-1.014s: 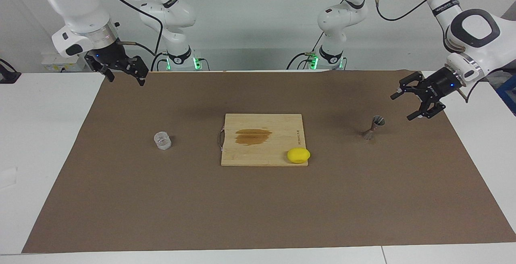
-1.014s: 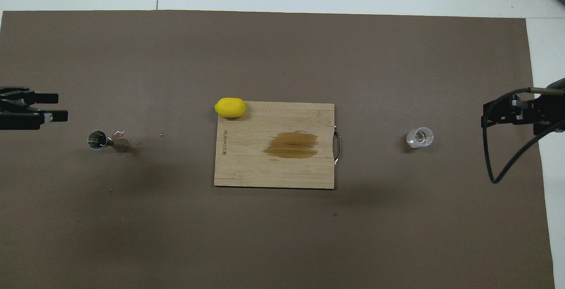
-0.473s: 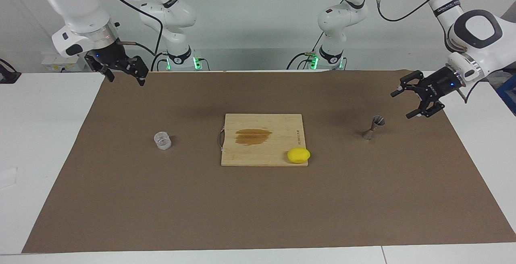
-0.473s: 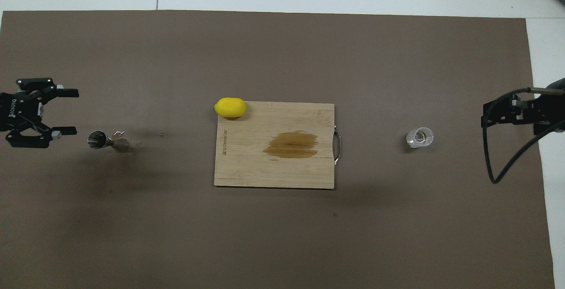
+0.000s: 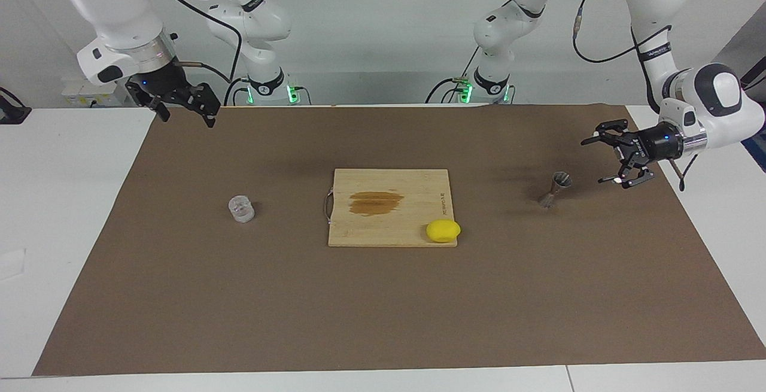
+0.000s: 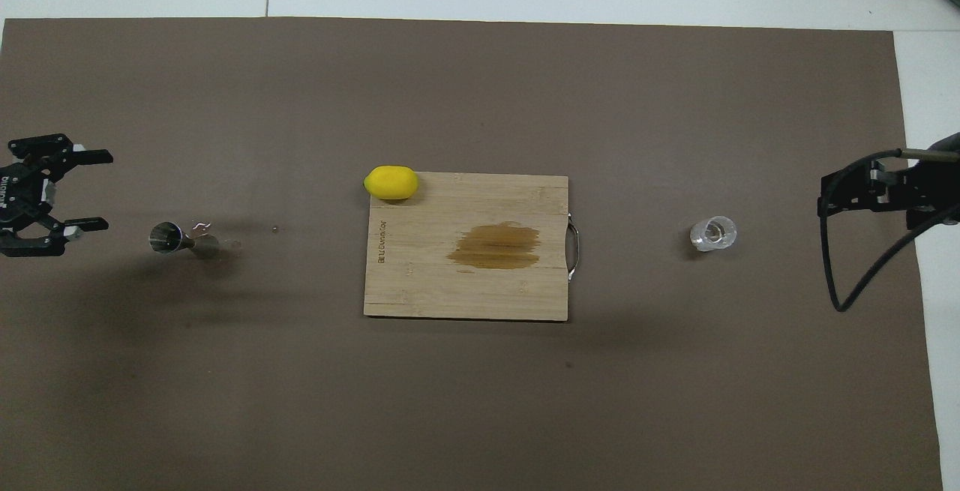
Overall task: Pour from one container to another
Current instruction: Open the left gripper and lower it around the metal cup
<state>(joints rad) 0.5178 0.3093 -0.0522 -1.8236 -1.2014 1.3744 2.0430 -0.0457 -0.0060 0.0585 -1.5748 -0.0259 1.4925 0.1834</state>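
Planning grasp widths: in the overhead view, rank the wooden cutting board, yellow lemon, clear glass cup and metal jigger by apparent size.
1. Rectangular wooden cutting board, by far the largest.
2. Oval yellow lemon.
3. Clear, short glass cup and silvery hourglass-shaped metal jigger: they look alike, so no ranking.

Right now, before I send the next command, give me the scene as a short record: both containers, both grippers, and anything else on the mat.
glass cup: upright on the mat, toward the right arm's end, untouched
jigger: upright on the mat, toward the left arm's end, untouched
left gripper: open, turned sideways, beside the jigger, not touching
right gripper: open, raised over the mat's edge, waiting
cutting board: mid-mat, brown stain on it
lemon: on the board's corner
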